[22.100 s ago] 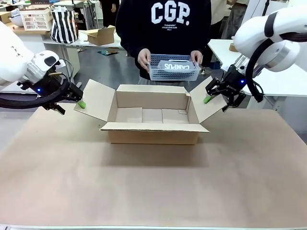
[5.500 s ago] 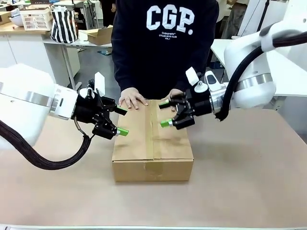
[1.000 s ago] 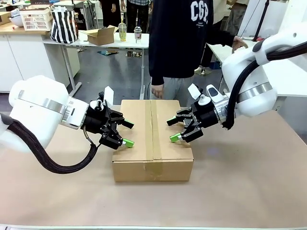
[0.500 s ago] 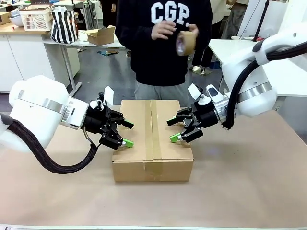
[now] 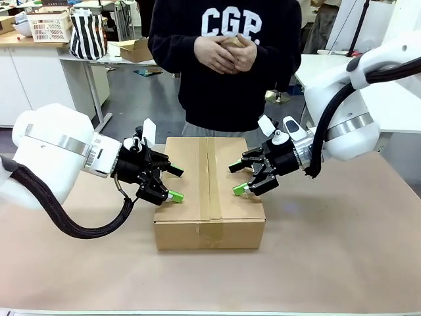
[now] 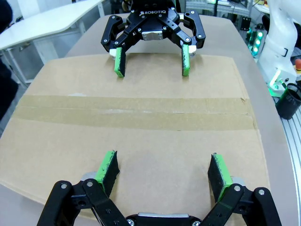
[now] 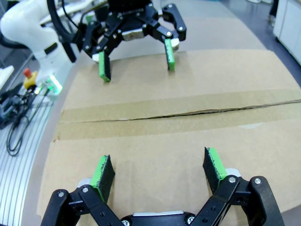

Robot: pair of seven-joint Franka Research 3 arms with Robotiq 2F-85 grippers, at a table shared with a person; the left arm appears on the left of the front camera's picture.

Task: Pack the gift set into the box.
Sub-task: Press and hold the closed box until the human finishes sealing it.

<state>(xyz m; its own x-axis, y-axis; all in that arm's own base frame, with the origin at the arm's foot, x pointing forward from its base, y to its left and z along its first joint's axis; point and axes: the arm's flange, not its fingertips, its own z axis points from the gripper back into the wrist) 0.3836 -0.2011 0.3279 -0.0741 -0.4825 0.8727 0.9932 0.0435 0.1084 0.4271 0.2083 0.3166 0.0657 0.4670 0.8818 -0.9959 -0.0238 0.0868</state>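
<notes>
The box (image 5: 209, 191) stands in the middle of the table with its flaps folded down and a strip of tape (image 6: 136, 113) along the centre seam. The gift set is hidden. My left gripper (image 5: 175, 184) hangs open over the box's left top edge, pads spread above bare cardboard (image 6: 160, 155). My right gripper (image 5: 235, 178) hangs open over the right side, facing it. Each wrist view shows the other gripper across the seam: the right gripper (image 6: 151, 59) and the left gripper (image 7: 136, 59). The seam gapes slightly at one end (image 7: 211, 110).
A person stands behind the box, both hands (image 5: 227, 52) clasped around a roll of tape at chest height. Brown paper covers the table (image 5: 342, 250). A small carton (image 5: 135, 49), a basket (image 5: 49, 26) and a striped bag (image 5: 87, 34) sit far behind.
The person has swapped a small basket for the tape roll, now holding it with both hands before the chest. Both arms have moved in over the box, which is now closed and taped.
</notes>
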